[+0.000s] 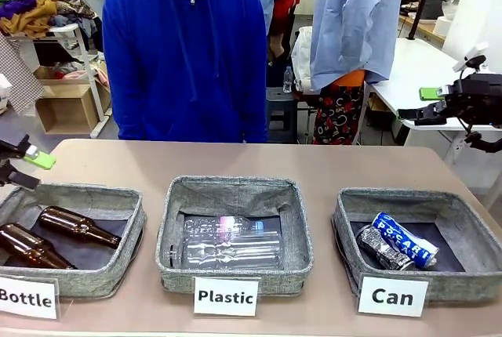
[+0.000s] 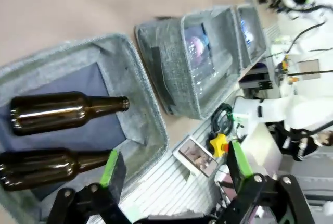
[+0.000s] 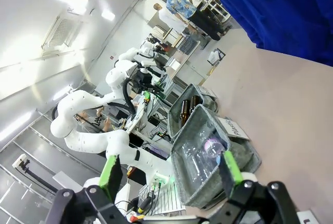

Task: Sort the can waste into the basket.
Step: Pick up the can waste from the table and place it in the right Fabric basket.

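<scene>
From the front, three grey baskets stand in a row on the table [image 1: 314,164], carded "Bottle", "Plastic" and "Can". The Can basket [image 1: 463,290] at the robot's right holds both cans, touching side by side on its dark lining: the blue Pocari can [image 1: 405,240] and the dark grey can [image 1: 381,249] each lie flat, long axes running from the near right corner toward the far left. The left gripper [image 1: 17,163] hangs at the picture's left edge, over the table's far left corner beyond the Bottle basket [image 1: 125,251], holding nothing, its fingers wide open. The right gripper [image 1: 427,106] is raised high off the table's right side, fingers pointing left, empty. A person in a blue hoodie [image 1: 184,55] stands at the far side. In the left wrist view, the left gripper [image 2: 174,164] is spread wide with nothing between its green pads [image 2: 110,168], above two brown bottles [image 2: 62,112] lying in their basket. In the right wrist view, the right gripper [image 3: 169,169] is likewise wide apart and empty, with the Plastic basket [image 3: 195,130] beyond it.
</scene>
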### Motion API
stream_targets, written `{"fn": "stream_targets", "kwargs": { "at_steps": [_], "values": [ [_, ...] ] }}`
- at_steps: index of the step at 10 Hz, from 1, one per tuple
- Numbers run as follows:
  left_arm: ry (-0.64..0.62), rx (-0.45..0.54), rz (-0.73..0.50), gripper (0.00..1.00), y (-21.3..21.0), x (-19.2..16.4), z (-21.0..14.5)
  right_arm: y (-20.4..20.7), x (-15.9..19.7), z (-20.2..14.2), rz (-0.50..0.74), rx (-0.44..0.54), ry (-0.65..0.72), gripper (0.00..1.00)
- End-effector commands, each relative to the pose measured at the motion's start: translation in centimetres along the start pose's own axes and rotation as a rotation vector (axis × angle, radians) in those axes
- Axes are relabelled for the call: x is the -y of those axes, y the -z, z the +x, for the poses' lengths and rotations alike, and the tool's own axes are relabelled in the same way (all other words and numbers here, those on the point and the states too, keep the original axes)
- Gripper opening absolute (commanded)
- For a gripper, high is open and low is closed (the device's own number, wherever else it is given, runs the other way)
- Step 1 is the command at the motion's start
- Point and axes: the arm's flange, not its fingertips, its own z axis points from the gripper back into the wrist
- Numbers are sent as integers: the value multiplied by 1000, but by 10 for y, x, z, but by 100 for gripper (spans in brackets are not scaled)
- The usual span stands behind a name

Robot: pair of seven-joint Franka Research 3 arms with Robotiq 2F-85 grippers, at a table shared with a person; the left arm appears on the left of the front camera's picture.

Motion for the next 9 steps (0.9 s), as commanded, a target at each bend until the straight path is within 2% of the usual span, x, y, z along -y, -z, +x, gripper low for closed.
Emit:
{"fn": "stream_targets", "kwargs": {
  "at_steps": [1, 9],
  "values": [
    [41, 40, 26, 100, -16, 20, -2, 2, -1, -2, -13, 1, -15, 100],
    [41, 40, 26, 100, -16, 20, -2, 2, -1, -2, -13, 1, -15, 100]
  ]
}}
